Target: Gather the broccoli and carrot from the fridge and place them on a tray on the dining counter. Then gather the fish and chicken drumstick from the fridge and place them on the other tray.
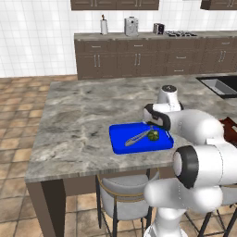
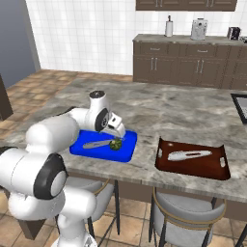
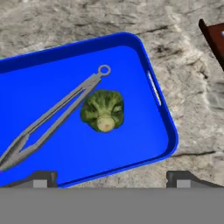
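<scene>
The blue tray (image 1: 121, 147) lies on the marble dining counter (image 1: 78, 115) near its front edge, and holds a pair of grey tongs (image 1: 137, 137) at left and the broccoli (image 1: 153, 135) just beside them at right. In the left base view the white arm covers the back right corner of this tray, and only a dark corner of the brown tray (image 1: 229, 126) shows past the arm. The right base view shows the brown tray (image 2: 193, 166) whole, well apart to the right of the blue tray (image 2: 123, 152), with a long grey utensil (image 2: 189, 155) lying in it; what kind of utensil it is cannot be made out. In that view the gripper (image 2: 117, 133) hangs just above the broccoli (image 2: 116, 144), its fingers hard to separate from the hand. The hand view looks straight down: the broccoli (image 3: 103, 110) rests stem toward the camera, touching or nearly touching the shaft of the tongs (image 3: 52, 118), which run off the left edge. The gripper (image 3: 112, 178) stands released, both fingertips (image 3: 41, 178) spread wide and clear of the broccoli. The brown tray (image 3: 216, 39) is cut off at the top right corner. Behind the counter stand dark brown cabinets (image 1: 139, 58), a white tiled wall (image 1: 37, 32), a sink (image 1: 222, 85) at right, and a terracotta tile floor (image 1: 18, 120).
</scene>
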